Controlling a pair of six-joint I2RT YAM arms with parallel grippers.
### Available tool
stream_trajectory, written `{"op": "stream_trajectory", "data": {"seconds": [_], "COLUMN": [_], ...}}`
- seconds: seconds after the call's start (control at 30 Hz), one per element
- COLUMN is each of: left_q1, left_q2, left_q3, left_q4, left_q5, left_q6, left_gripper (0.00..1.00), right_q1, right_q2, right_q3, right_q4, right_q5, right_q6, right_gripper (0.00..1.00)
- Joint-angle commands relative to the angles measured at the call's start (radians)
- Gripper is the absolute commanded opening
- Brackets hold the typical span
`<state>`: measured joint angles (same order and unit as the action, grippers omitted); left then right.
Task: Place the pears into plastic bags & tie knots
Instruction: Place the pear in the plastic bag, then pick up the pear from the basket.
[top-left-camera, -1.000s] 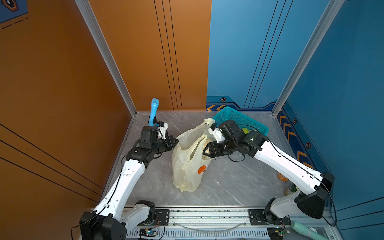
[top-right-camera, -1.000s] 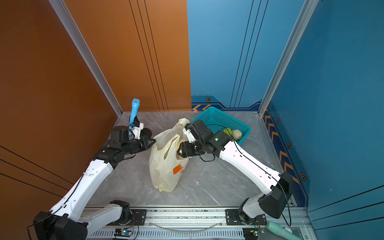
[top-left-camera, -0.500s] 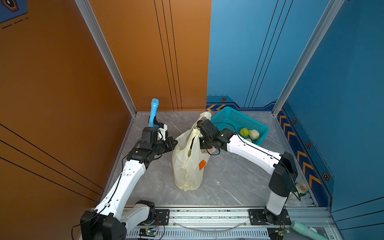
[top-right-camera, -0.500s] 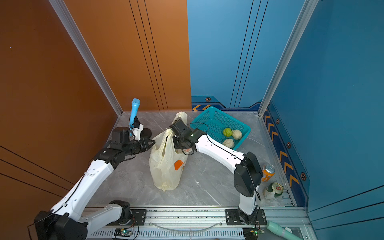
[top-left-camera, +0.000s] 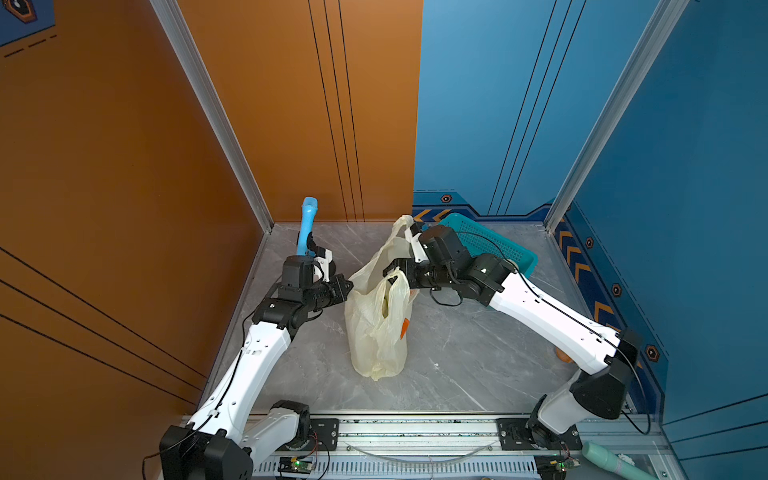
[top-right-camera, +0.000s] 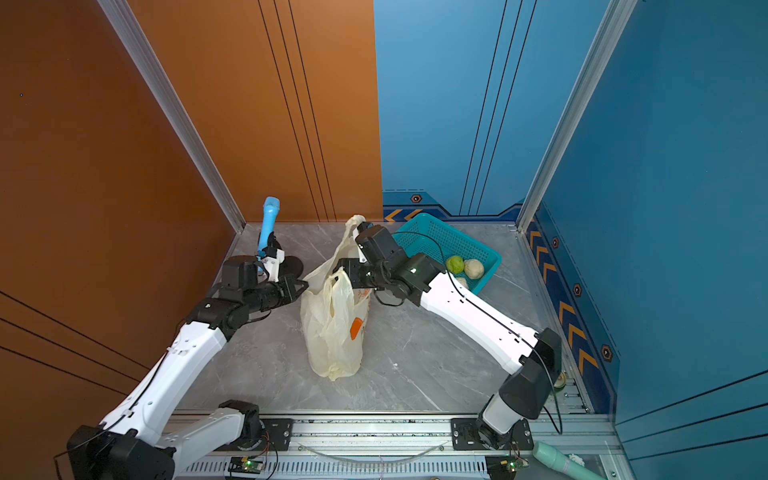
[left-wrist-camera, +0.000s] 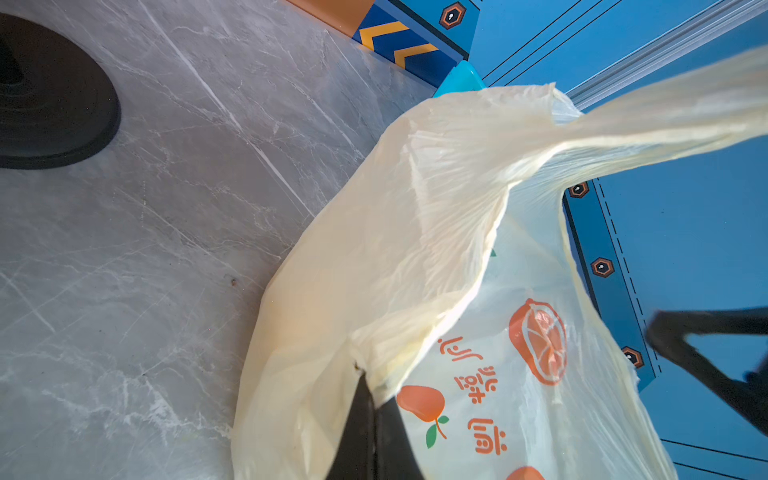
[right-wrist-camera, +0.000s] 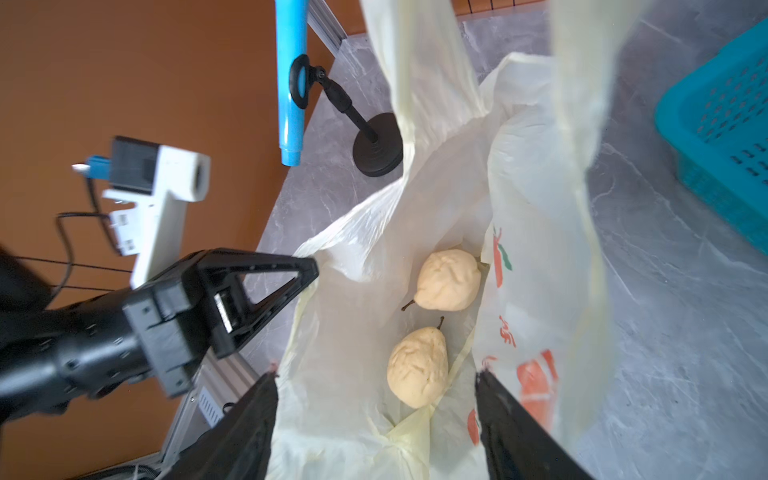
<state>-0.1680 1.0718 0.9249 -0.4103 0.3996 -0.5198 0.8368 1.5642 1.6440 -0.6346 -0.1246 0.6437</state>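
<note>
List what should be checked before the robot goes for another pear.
1. Bag mouth held open: ok. The left gripper is shut on the plastic bag's rim.
2. Picking hand free: ok. The right gripper is open over the mouth, holding nothing.
3. Dropped fruit settled: ok. Two cream pears lie on the bag's bottom.
4. Fruit left to fetch: ok. A green pear and a pale pear sit in the basket.
5. Arm clear of the bag: not ok. A handle loop appears draped over the right wrist.
6. Knot: not ok, the handles are untied.
</note>
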Motion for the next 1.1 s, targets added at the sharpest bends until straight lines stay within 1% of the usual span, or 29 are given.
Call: {"op": "stream_trajectory", "data": {"seconds": [0.0, 0.13, 0.27, 0.4, 0.57, 0.67, 0.77, 0.93, 1.07], "left_q1": [0.016, 0.018, 0.018, 0.02, 0.02, 0.019, 0.021, 0.021, 0.024], "left_q2": [-0.013, -0.003, 0.005, 0.006, 0.01, 0.01, 0.013, 0.02, 0.023], "left_q3": [-0.018, -0.019, -0.017, -0.013, -0.012, -0.011, -0.009, 0.008, 0.018], "left_q4": [0.01, 0.019, 0.024, 0.026, 0.031, 0.034, 0.036, 0.029, 0.027], "left_q5": [-0.014, 0.002, 0.011, 0.016, 0.023, 0.025, 0.023, 0.032, 0.028], "left_q6": [0.009, 0.007, 0.006, 0.007, 0.003, 0.002, 0.002, 0.0, 0.0], "left_gripper": [0.0, 0.0, 0.0, 0.0, 0.0, 0.0, 0.0, 0.0, 0.0], "right_q1": [-0.041, -0.128, -0.308, -0.486, -0.615, -0.659, -0.675, -0.686, -0.688], "right_q2": [-0.099, -0.197, -0.22, -0.156, 0.004, 0.105, 0.205, 0.406, 0.564], "right_q3": [-0.062, -0.151, -0.223, -0.257, -0.223, -0.18, -0.127, 0.034, 0.177], "right_q4": [-0.072, -0.069, -0.09, -0.135, -0.208, -0.226, -0.204, -0.181, -0.183], "right_q5": [0.003, 0.021, 0.03, 0.053, 0.155, 0.166, 0.214, 0.24, 0.293], "right_q6": [-0.022, -0.048, -0.11, -0.201, -0.305, -0.329, -0.367, -0.442, -0.472], "right_gripper": [0.75, 0.75, 0.75, 0.75, 0.75, 0.75, 0.76, 0.81, 0.81]}}
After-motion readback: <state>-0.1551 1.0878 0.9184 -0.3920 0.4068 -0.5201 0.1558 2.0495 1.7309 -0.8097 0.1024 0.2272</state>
